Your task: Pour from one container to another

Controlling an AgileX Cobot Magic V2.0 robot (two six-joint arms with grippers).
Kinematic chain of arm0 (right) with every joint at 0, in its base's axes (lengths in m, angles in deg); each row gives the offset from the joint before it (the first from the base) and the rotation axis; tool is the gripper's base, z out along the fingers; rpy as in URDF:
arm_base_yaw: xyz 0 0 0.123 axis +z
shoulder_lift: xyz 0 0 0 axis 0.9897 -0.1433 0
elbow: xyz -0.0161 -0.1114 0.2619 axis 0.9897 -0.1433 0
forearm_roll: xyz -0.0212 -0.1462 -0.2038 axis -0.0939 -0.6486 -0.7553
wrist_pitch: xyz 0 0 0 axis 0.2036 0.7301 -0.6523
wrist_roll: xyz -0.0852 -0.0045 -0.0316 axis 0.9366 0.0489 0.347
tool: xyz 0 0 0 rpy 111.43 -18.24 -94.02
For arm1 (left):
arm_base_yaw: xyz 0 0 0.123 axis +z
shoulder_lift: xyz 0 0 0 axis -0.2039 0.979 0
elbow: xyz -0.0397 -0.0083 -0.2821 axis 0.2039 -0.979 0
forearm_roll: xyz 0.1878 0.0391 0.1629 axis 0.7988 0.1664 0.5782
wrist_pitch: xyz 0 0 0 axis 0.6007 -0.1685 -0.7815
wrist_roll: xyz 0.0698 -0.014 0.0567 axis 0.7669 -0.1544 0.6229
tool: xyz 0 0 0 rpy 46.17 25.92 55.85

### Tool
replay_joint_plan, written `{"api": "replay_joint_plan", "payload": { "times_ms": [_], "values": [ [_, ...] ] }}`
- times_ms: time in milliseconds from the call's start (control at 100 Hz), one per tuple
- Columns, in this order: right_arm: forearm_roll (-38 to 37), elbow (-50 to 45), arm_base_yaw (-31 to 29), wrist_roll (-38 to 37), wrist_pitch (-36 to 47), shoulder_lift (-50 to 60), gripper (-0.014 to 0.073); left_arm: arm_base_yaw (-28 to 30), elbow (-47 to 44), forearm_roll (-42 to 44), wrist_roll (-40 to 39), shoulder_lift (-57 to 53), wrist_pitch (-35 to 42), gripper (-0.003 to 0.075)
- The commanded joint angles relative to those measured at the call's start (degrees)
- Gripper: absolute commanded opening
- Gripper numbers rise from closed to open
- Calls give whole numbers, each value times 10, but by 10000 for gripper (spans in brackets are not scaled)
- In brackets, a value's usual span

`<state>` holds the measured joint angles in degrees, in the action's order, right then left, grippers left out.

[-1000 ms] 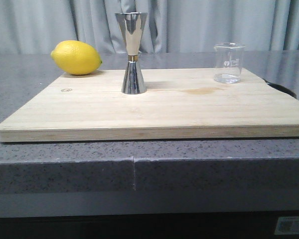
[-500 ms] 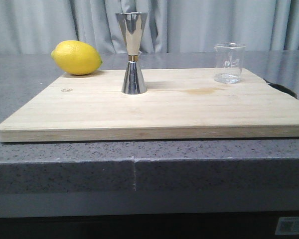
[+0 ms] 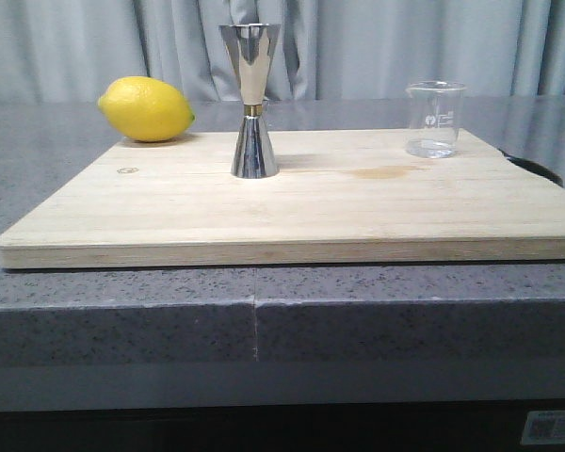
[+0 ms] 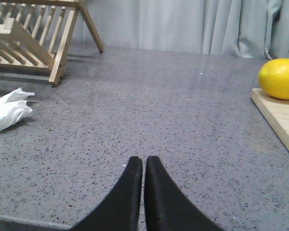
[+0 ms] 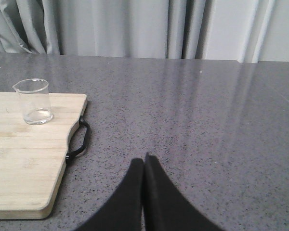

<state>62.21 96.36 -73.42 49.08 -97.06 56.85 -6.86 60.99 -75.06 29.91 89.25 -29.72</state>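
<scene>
The small clear glass beaker (image 3: 435, 119) stands upright at the back right of the wooden cutting board (image 3: 292, 212); the right wrist view shows the beaker (image 5: 34, 102) near the board's handle end. The tall steel jigger (image 3: 253, 100) stands upright near the board's middle back. Neither arm shows in the front view. My left gripper (image 4: 144, 162) is shut and empty over the grey counter, left of the board. My right gripper (image 5: 144, 161) is shut and empty over the counter, right of the board.
A yellow lemon (image 3: 146, 108) rests at the board's back left corner, also seen as the lemon (image 4: 280, 79) from the left wrist. A wooden dish rack (image 4: 36, 36) and crumpled white tissue (image 4: 8, 109) lie farther left. The board's black handle (image 5: 79, 139) sticks out on its right side.
</scene>
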Motion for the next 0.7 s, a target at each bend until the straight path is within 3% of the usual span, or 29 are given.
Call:
{"api": "replay_joint_plan", "payload": {
  "times_ms": [0, 110, 690],
  "values": [
    [-8, 13, 1, 4, 41, -7, -72, -4, -6, 41, -51, -13, 101, -19],
    [-8, 13, 1, 4, 41, -7, -71, -4, -36, 63, -73, -13, 174, -19],
    [-8, 13, 1, 4, 41, -7, -72, -45, -36, 76, -75, -13, 154, -19]
  ]
}}
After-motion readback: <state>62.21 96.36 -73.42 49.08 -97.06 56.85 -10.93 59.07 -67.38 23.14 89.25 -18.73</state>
